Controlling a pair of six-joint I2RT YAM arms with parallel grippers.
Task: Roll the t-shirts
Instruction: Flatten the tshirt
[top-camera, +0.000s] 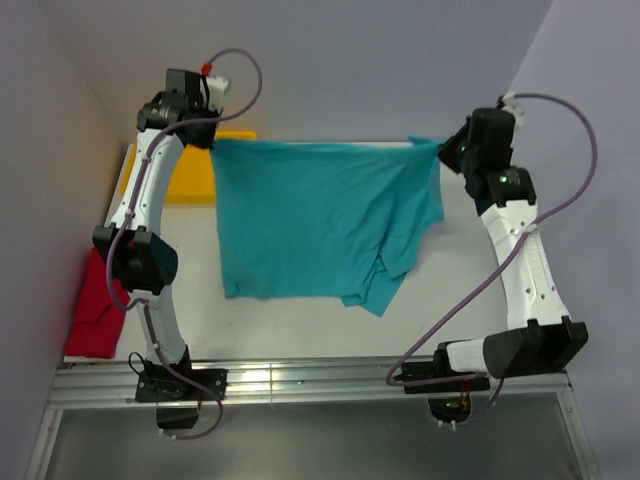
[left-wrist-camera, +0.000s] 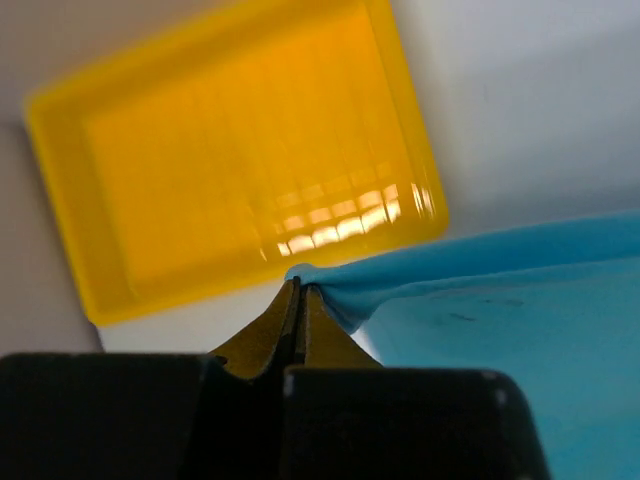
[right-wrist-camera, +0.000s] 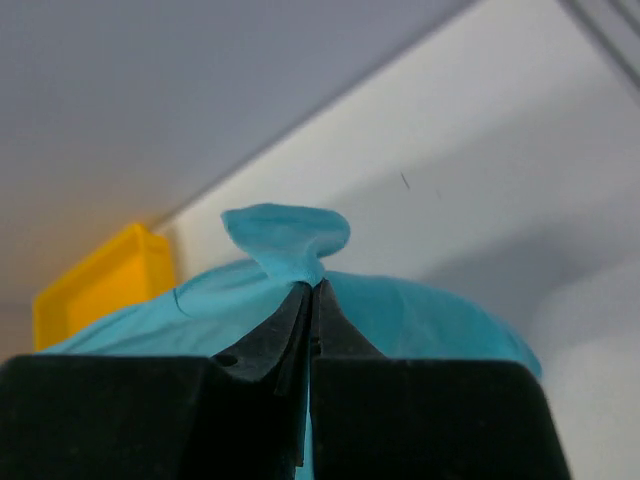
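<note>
The teal t-shirt (top-camera: 320, 220) hangs spread between my two grippers above the table, its lower part draping down with a sleeve folded at the lower right. My left gripper (top-camera: 212, 143) is shut on the shirt's top left corner; in the left wrist view (left-wrist-camera: 298, 285) the cloth (left-wrist-camera: 500, 330) is pinched at the tips. My right gripper (top-camera: 440, 148) is shut on the top right corner, where a bunch of teal cloth (right-wrist-camera: 285, 240) sticks out past the tips (right-wrist-camera: 312, 286). The red t-shirt (top-camera: 95, 310) lies crumpled at the table's left edge.
A yellow tray (top-camera: 185, 175) sits at the back left, partly behind the left arm and the teal shirt; it also shows in the left wrist view (left-wrist-camera: 230, 150). A metal rail (top-camera: 300, 380) runs along the near edge. Walls close in on the left and back.
</note>
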